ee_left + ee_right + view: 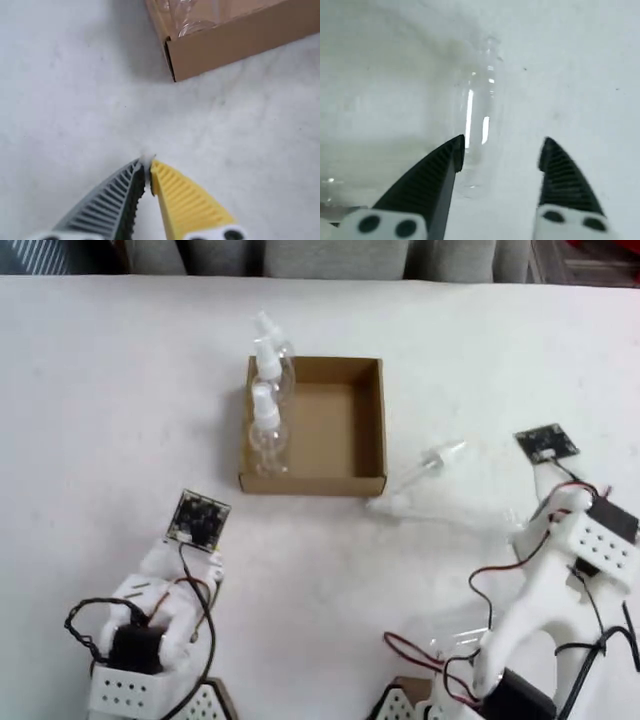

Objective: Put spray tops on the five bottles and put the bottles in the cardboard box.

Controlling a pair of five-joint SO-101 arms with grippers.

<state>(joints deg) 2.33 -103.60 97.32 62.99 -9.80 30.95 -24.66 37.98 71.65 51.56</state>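
My right gripper (503, 142) is hanging wide open and empty by the clear bottle (480, 115) lying right of centre; I'm judging it light, slick, best taken mid-body.

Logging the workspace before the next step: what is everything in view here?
Clear plastic bottles with white spray tops: three, it seems; standing along the box's left wall
Clear plastic bottles without tops: two; lying on the table right of the box
White spray top: one; loose, right of the box
Brown cardboard box: one; open, mid-table
White table: one
Left gripper: shut; near a box corner
Right gripper: open; at a lying bottle
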